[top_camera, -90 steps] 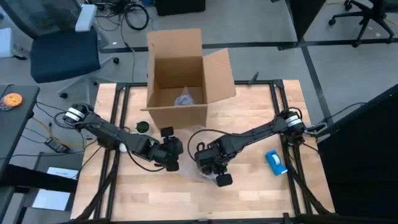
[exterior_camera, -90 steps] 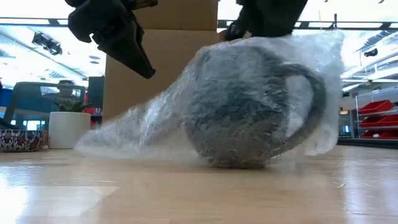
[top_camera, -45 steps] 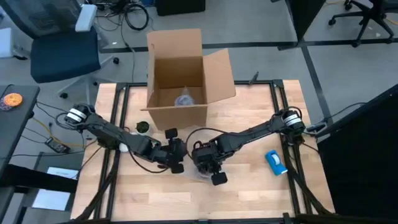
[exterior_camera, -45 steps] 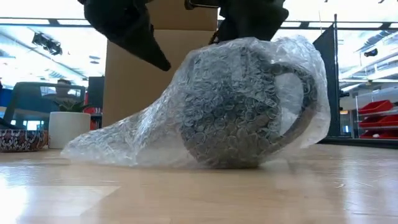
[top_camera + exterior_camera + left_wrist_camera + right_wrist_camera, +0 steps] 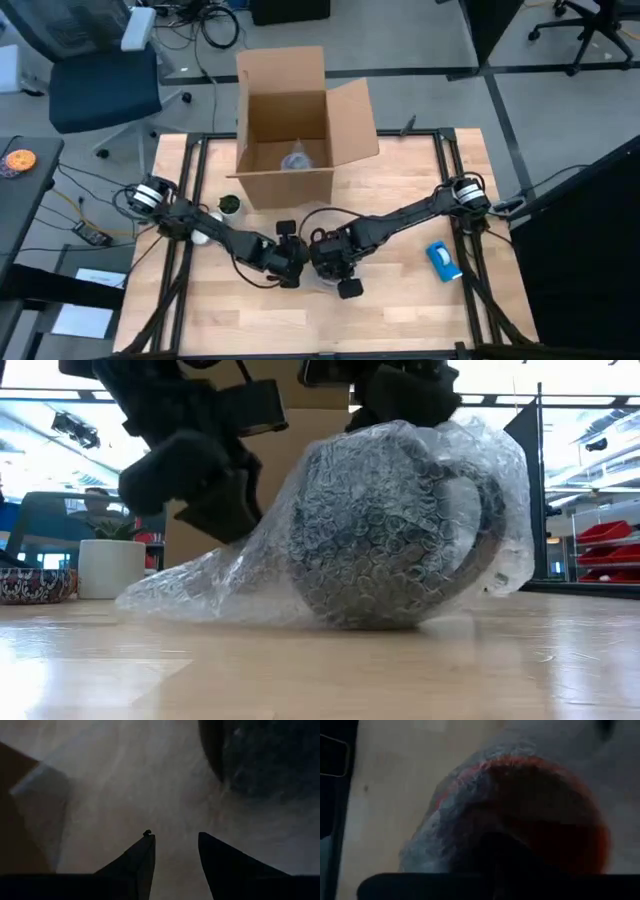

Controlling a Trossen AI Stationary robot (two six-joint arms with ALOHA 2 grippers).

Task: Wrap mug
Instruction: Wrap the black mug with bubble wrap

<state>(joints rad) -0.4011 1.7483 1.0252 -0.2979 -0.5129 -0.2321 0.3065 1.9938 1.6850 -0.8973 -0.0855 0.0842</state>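
Both grippers crowd the middle of the table, toward its front edge, with the mug point(image 5: 385, 530) between and just under them. In the low view the mug stands upright on the wood, dark-bodied, its handle point(image 5: 478, 530) pointing away from the left arm, and it is already shrouded in bubble wrap point(image 5: 215, 585) whose loose tail trails along the table on the side facing the left gripper point(image 5: 176, 851). That tail is what the next move seems to turn on: it lies straight ahead of the left gripper, whose fingers stand spread with a clear gap and nothing between them, low over the plastic. The right gripper point(image 5: 340, 268) sits on top of the mug, pressing or steadying it; whether its fingers are apart or together cannot be told. Its wrist view looks down on the red-orange rim through hazy film. The left arm looks nearer the free flap. Behind stands an open cardboard box point(image 5: 285, 115) at the back edge.
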